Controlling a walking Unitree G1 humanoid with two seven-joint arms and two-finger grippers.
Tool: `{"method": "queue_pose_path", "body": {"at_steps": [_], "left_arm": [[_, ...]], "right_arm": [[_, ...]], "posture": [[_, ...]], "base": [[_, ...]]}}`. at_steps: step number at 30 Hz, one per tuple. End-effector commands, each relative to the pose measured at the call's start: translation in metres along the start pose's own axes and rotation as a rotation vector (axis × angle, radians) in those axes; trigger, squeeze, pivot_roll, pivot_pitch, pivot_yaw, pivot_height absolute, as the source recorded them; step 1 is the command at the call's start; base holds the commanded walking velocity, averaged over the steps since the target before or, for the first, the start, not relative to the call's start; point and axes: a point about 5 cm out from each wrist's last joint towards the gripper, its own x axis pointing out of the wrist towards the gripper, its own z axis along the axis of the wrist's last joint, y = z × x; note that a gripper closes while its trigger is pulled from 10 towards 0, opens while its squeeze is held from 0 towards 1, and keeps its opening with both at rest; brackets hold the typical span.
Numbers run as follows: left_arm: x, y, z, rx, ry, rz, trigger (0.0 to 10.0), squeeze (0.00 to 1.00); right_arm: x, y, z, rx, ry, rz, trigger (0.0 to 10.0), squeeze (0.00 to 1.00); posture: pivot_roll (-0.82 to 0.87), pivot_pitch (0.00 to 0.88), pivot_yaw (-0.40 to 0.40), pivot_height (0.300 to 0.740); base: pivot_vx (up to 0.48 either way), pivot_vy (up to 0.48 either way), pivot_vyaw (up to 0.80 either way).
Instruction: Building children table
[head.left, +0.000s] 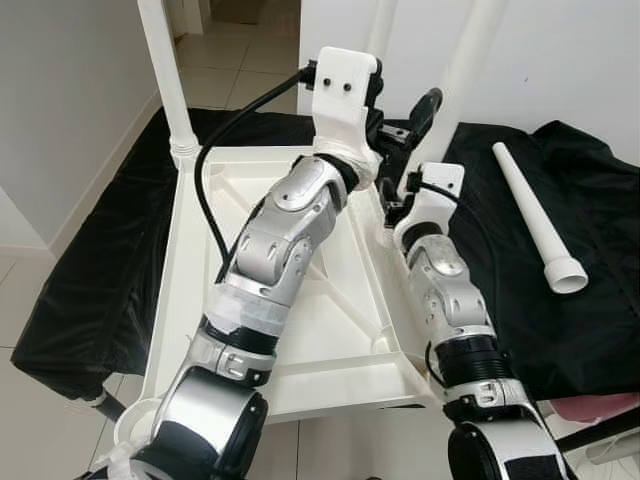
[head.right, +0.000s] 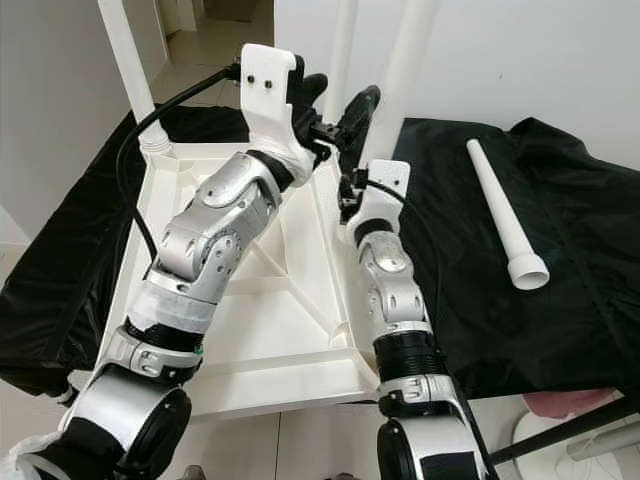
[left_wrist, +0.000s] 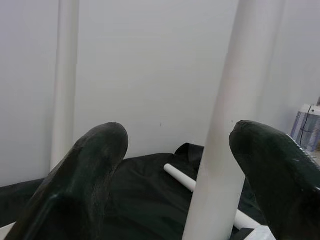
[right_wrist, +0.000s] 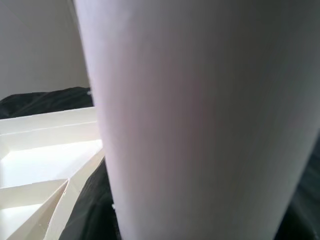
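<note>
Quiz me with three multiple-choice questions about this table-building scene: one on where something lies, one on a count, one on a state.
1. Where does the loose table leg lie?
A. On the black cloth
B. On the tiled floor
C. Inside the tabletop

2. How many legs stand upright in the upturned tabletop?
A. One
B. Three
C. Five

3. How are the left gripper fingers?
A. Shut flat together
B. Spread, a leg between them
C. Holding a cup

Answers: 1 A, it rests on cloth to the robot's right. 2 B, three white posts rise. 3 B, the left wrist view shows the gap.
</note>
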Motion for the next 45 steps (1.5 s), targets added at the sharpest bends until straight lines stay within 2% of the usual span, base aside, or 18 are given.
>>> {"method": "queue_pose_path", "body": {"at_steps": [1, 7, 10, 12, 14, 16, 18, 19, 25, 26, 28, 33, 35, 37, 39, 40, 43, 45], "left_arm": [[-0.003, -0.001, 0.003, 0.001, -0.012, -0.037, 10.0, 0.0], [-0.011, 0.002, 0.002, 0.016, -0.016, -0.03, 10.0, 0.0], [-0.016, 0.005, -0.002, 0.038, -0.005, -0.011, 10.0, 0.0], [-0.025, 0.011, -0.011, 0.094, 0.032, 0.018, 10.0, 0.0], [-0.025, 0.011, -0.011, 0.094, 0.032, 0.018, 10.0, 0.0], [-0.039, 0.017, -0.024, 0.137, 0.074, 0.04, 10.0, 0.0], [-0.044, 0.018, -0.027, 0.146, 0.083, 0.045, 10.0, 0.0], [-0.054, 0.02, -0.034, 0.166, 0.111, 0.049, 10.0, 0.0], [-0.064, 0.02, -0.039, 0.194, 0.13, 0.032, 10.0, 0.0], [-0.073, 0.018, -0.042, 0.23, 0.141, -0.007, 10.0, 0.0], [-0.077, 0.017, -0.044, 0.252, 0.144, -0.028, 10.0, 0.0], [-0.091, 0.012, -0.05, 0.217, 0.167, -0.119, 10.0, 0.0], [-0.103, 0.007, -0.06, 0.321, 0.237, -0.222, 10.0, 0.0], [-0.103, 0.007, -0.06, 0.321, 0.237, -0.222, 10.0, 0.0], [-0.115, 0.003, -0.07, 0.383, 0.294, -0.299, 10.0, 0.0], [-0.115, 0.003, -0.07, 0.383, 0.294, -0.299, 10.0, 0.0], [-0.136, 0.0, -0.094, 0.486, 0.443, -0.426, 10.0, 0.0], [-0.141, -0.001, -0.099, 0.502, 0.473, -0.452, 10.0, 0.0]], "right_arm": [[-0.002, -0.004, 0.004, 0.011, -0.022, -0.021, 10.0, 0.0], [-0.008, -0.011, 0.01, 0.029, -0.08, -0.055, 10.0, 0.0], [-0.01, -0.014, 0.012, 0.028, -0.106, -0.07, 10.0, 0.0], [-0.014, -0.016, 0.014, 0.016, -0.137, -0.054, 10.0, 0.0], [-0.014, -0.016, 0.014, 0.016, -0.137, -0.054, 10.0, 0.0], [-0.023, -0.017, 0.013, -0.02, -0.177, -0.03, 10.0, 0.0], [-0.026, -0.017, 0.012, -0.021, -0.186, -0.021, 10.0, 0.0], [-0.033, -0.016, 0.008, -0.02, -0.2, -0.012, 10.0, 0.0], [-0.038, -0.014, 0.006, -0.018, -0.199, -0.007, 10.0, 0.0], [-0.041, -0.013, 0.004, -0.002, -0.191, -0.004, 10.0, 0.0], [-0.041, -0.012, 0.003, 0.001, -0.19, -0.002, 10.0, 0.0], [-0.04, -0.011, 0.002, -0.027, -0.19, 0.008, 10.0, 0.0], [-0.038, -0.011, 0.007, -0.039, -0.208, 0.014, 10.0, 0.0], [-0.038, -0.011, 0.007, -0.039, -0.208, 0.014, 10.0, 0.0], [-0.038, -0.012, 0.011, -0.037, -0.226, 0.021, 10.0, 0.0], [-0.038, -0.012, 0.011, -0.037, -0.226, 0.021, 10.0, 0.0], [-0.04, -0.02, 0.007, -0.07, -0.205, 0.002, 10.0, 0.0], [-0.042, -0.022, 0.007, -0.072, -0.205, -0.001, 10.0, 0.0]], "posture": [[0.01, 0.0, -0.019, 0.74], [0.02, 0.0, -0.023, 0.74], [0.02, 0.0, -0.024, 0.74], [0.02, 0.0, -0.028, 0.74], [0.02, 0.0, -0.028, 0.74], [0.02, 0.0, -0.036, 0.74], [0.02, 0.0, -0.036, 0.74], [0.03, 0.0, -0.044, 0.74], [0.04, 0.0, -0.053, 0.74], [0.05, 0.001, -0.073, 0.74], [0.05, 0.001, -0.073, 0.74], [0.05, 0.011, -0.075, 0.74], [0.06, 0.03, -0.079, 0.74], [0.06, 0.03, -0.079, 0.74], [0.06, 0.047, -0.071, 0.74], [0.06, 0.047, -0.071, 0.74], [0.04, 0.064, -0.066, 0.74], [0.04, 0.07, -0.064, 0.74]], "base": [[0.0, 0.0, 0.0], [0.0, 0.0, 0.0], [0.0, 0.0, 0.0], [0.0, 0.0, 0.0], [0.0, 0.0, 0.0], [0.0, 0.0, 0.0], [0.0, 0.0, 0.0], [0.0, 0.0, 0.0], [0.0, 0.0, 0.0], [0.0, 0.0, 0.0], [0.0, 0.0, 0.0], [0.0, 0.0, 0.0], [0.0, 0.0, 0.0], [0.0, 0.0, 0.0], [0.0, 0.0, 0.0], [0.0, 0.0, 0.0], [0.0, 0.0, 0.0], [0.0, 0.0, 0.0]]}}
